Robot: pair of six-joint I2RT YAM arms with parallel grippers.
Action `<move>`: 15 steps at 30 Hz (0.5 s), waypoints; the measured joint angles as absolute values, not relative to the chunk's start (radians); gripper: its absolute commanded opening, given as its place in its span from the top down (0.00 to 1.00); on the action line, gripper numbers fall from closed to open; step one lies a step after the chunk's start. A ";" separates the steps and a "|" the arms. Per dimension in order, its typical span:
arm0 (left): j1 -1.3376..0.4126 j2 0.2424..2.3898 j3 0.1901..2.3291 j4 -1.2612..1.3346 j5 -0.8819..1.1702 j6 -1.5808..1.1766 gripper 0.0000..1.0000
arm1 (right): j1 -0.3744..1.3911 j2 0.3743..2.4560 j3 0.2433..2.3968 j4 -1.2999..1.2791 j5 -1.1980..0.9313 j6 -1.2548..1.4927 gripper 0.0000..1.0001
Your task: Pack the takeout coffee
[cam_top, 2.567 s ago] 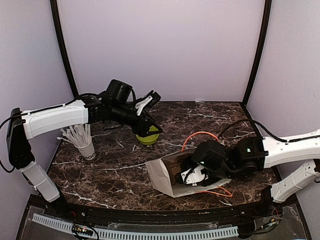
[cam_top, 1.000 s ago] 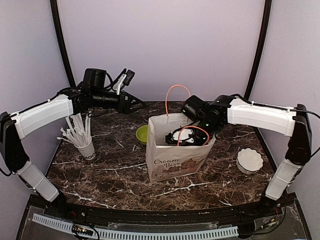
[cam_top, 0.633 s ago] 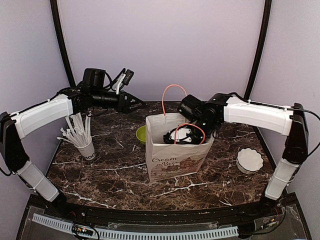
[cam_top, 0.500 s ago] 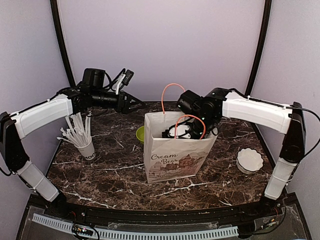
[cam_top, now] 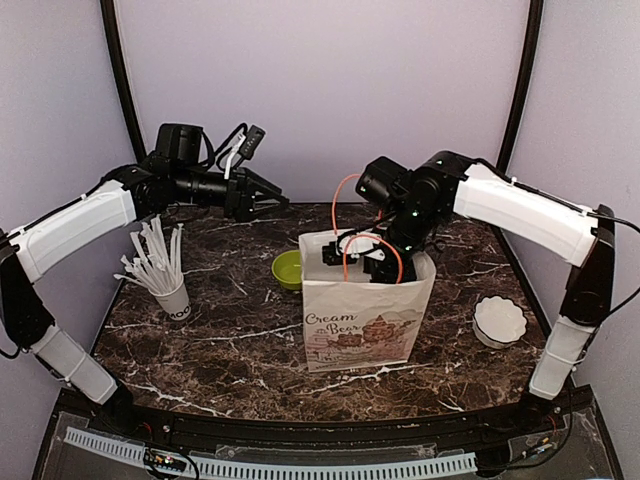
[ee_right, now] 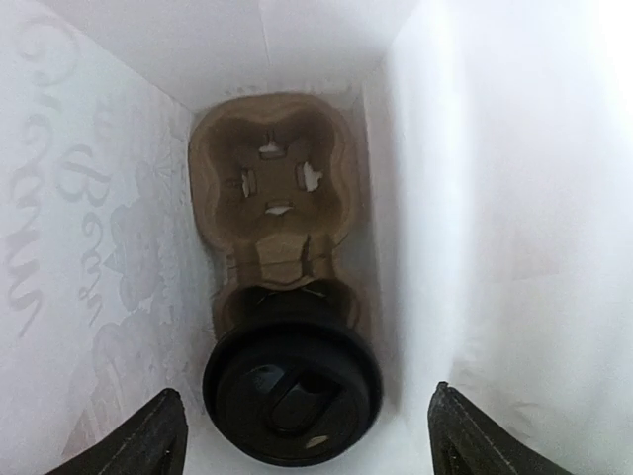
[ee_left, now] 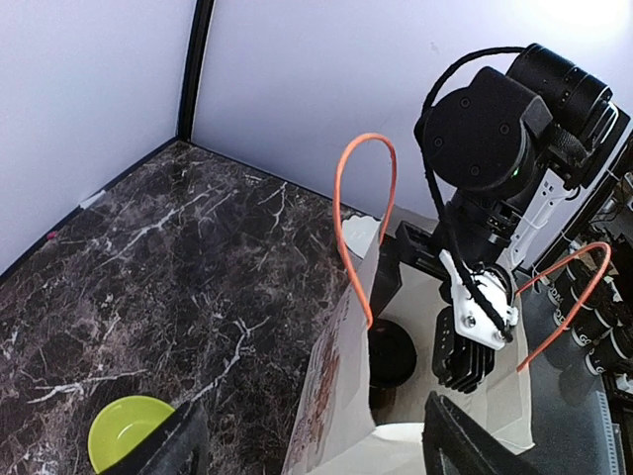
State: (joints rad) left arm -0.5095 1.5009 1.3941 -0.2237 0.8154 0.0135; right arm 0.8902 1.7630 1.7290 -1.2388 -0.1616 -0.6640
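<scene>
So the black-lidded paper cup sits in a brown cardboard carrier down inside the white printed bag. The right gripper hangs in the bag's mouth with fingers spread, and the left gripper is spread and empty too.

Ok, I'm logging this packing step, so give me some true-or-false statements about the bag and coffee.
The paper bag stands upright. True.
The takeout coffee sits lidded in a cardboard carrier inside the bag. True.
Both carrier slots hold cups. False: the other slot is empty.
The right gripper clamps the coffee. False: it is open above it.
The lime-green bowl is in the bag. False: it sits on the table beside it.
</scene>
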 measured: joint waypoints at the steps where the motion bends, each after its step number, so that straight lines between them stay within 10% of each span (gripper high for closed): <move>1: -0.513 1.498 1.401 -0.227 0.812 0.014 0.23 | 0.890 1.763 1.749 -1.244 -0.162 -0.665 0.13; 15: -0.645 1.642 1.669 -0.241 0.698 -0.031 0.25 | 0.890 1.761 1.942 -1.320 -0.190 -0.721 0.14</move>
State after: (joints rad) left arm -0.6445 1.6421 1.6691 -0.2413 0.6979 -0.0315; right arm 0.8902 1.7611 1.9419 -1.3205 -0.1902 -0.7208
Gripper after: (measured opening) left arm 0.761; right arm 0.860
